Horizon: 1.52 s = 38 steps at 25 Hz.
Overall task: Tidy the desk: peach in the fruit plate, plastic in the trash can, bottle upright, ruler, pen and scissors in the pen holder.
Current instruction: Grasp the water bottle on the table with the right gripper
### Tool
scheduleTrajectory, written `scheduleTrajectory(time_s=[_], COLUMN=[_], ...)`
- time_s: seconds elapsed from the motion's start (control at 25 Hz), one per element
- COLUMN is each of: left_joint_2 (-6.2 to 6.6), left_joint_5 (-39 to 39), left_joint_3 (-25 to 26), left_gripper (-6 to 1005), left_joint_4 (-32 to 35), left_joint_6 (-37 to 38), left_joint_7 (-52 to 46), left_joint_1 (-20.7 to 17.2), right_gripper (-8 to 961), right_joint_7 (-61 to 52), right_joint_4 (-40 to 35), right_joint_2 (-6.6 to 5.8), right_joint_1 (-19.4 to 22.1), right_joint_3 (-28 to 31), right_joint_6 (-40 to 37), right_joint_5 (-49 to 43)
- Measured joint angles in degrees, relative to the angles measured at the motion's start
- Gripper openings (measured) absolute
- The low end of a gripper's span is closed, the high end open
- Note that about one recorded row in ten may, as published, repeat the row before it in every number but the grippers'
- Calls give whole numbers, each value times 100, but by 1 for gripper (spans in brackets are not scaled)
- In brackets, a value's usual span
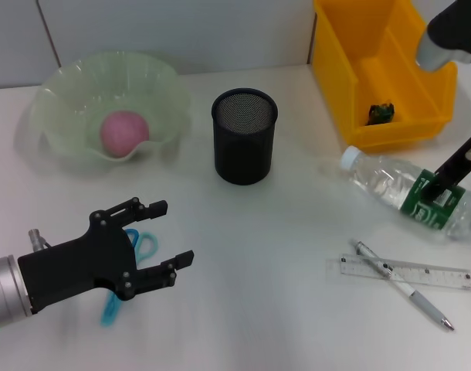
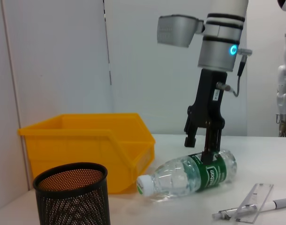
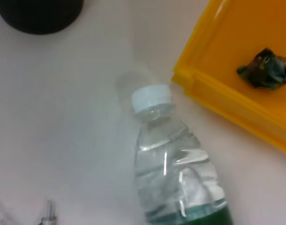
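A clear bottle [image 1: 382, 182] with a green label lies on its side at the right. It also shows in the left wrist view [image 2: 180, 176] and the right wrist view [image 3: 176, 173]. My right gripper [image 1: 435, 189] is open, its fingers [image 2: 209, 154] straddling the label. My left gripper [image 1: 174, 232] is open at the front left, just above blue scissors [image 1: 143, 246]. A pink peach [image 1: 124, 130] lies in the green fruit plate [image 1: 66, 93]. The black mesh pen holder [image 1: 244, 147] stands in the middle. A ruler [image 1: 421, 272] and pen [image 1: 405, 287] lie crossed at the front right.
The yellow bin [image 1: 351, 69] at the back right holds crumpled plastic [image 1: 381, 113], also in the right wrist view [image 3: 266, 68]. The bottle's cap points to the left. A wall runs behind the table.
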State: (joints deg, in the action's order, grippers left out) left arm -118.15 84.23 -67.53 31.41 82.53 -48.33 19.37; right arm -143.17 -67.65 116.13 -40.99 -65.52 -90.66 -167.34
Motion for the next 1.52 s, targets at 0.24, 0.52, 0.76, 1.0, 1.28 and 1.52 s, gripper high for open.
scheduleTrajectory(time_s=[0.24,0.52,0.76,1.0,1.28,1.52], left_joint_2=[-5,-6,-6,-6,-6,-7], left_joint_5=[0,-1,-3,-3,-3,-2], left_joint_3=[-6,8,-8,-13,-6,-8], left_gripper=[751,750,749,747,746,745], left_joint_4=[-4,-4,-3,-3,-3,-3], left_joint_6=[0,0,-2,-8,-5,-1], left_joint_7=[-1,-1,-1,-1,-1,-1], left_joint_1=[18,14,25,22,16,30], right_gripper=[845,845,845,844,844,844], right_joint_7=[1,-17,-25,-41,-53,-59], right_joint_4=[404,520,763,945,1144,1195], right_joint_2=[30,26,43,61,73,79], right_joint_1=[-113,-136,-203,-251,-285,-287], right_joint_3=[-9,-65,-66,-66,-66,-66], right_joint_6=[219,334,473,582,641,662], right_joint_5=[0,0,0,1,10,10])
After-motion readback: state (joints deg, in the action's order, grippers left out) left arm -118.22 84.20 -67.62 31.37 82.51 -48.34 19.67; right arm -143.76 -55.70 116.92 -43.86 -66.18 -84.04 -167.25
